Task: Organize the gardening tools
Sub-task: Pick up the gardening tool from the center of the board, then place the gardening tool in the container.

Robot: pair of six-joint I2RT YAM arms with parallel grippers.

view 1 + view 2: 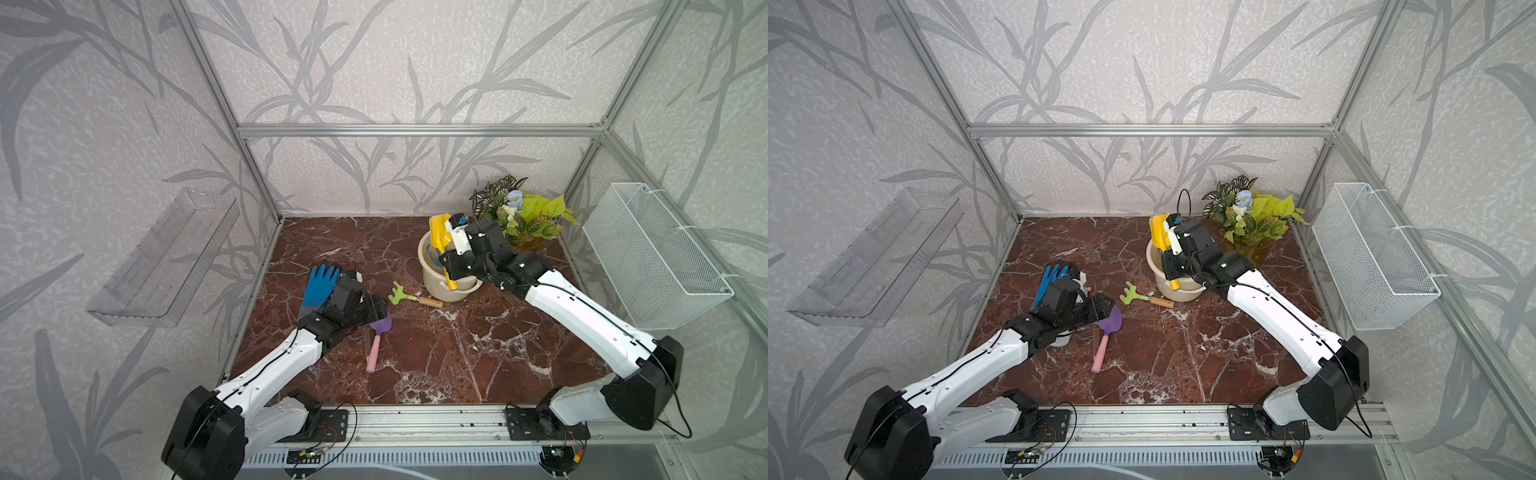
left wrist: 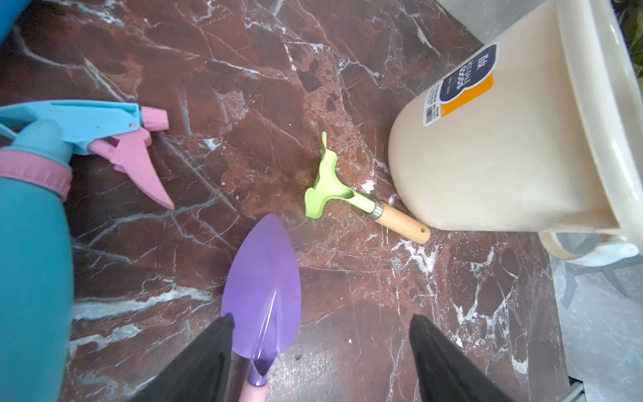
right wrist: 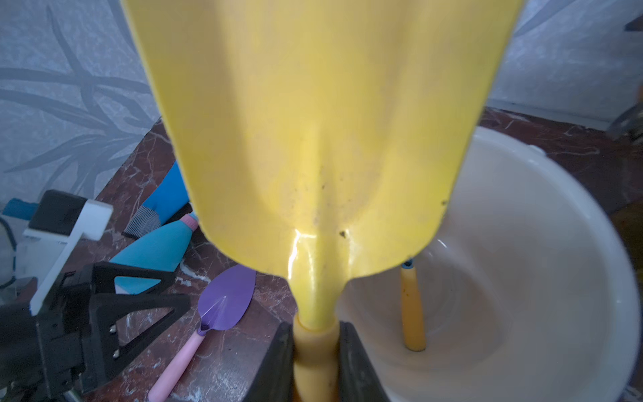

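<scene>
The right gripper [image 3: 315, 348] is clamped on the yellow handle of the shovel [image 3: 313, 139] and holds it over the bucket [image 3: 522, 209]. The shovel's blade points up and toward the back wall [image 1: 415, 174], with its handle end down by the bucket's near rim.

The left gripper [image 2: 322, 317] has its jaws wide apart and nothing between them. It hangs low over the blade of the trowel [image 2: 262, 296] without touching it. The trowel lies flat on the table [image 1: 457, 365], purple blade toward the rake [image 1: 401, 296], pink handle toward the table's front edge.

The rake lies flat too, green head toward the left gripper, wooden handle end just beside the bucket's base. The fork [image 3: 412, 306] is inside the bucket; its yellow handle shows, but the shovel hides most of its head.

That makes four tools, one of each kind. Around them are one bucket, one blue glove [image 1: 320, 282], one spray bottle [image 2: 34, 243] and one plant [image 1: 523, 216].
</scene>
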